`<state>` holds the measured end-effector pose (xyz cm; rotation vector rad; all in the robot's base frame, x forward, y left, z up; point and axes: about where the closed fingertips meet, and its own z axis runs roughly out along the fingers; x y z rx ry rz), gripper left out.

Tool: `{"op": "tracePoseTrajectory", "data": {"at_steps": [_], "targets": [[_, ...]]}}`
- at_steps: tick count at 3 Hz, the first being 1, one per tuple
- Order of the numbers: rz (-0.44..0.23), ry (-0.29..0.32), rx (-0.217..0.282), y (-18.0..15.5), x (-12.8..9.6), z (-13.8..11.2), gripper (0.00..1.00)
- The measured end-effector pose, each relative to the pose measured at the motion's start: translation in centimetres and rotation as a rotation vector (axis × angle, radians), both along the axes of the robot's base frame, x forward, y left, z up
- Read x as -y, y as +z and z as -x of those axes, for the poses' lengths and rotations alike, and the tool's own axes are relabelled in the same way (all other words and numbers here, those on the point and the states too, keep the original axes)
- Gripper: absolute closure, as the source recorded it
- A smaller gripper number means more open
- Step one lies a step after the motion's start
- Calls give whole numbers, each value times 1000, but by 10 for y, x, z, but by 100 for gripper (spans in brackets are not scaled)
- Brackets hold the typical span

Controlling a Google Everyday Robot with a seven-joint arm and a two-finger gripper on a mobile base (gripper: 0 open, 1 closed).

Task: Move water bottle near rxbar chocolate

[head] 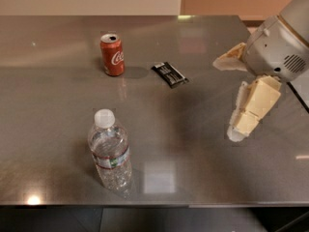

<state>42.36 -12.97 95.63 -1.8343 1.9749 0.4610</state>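
Note:
The water bottle [110, 151], clear and ribbed with a white cap, stands upright on the steel table [193, 178] near its front edge, left of centre. The rxbar chocolate [170, 74], a flat black wrapper, lies at the back centre. My gripper [226, 98] hangs over the right side of the table, far right of the bottle and to the front right of the bar. Its cream fingers [251, 111] are spread apart and hold nothing.
A red soda can [112, 55] stands upright left of the bar at the back. The table's right edge runs just behind my arm [282, 42]. Its front edge is close below the bottle.

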Motion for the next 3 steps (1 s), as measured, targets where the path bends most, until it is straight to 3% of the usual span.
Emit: {"op": "tracePoseTrajectory", "data": {"at_steps": [1, 3], "targets": [[-163, 72, -11, -4, -39, 18, 0], [-429, 146, -11, -11, -105, 41, 0]]}}
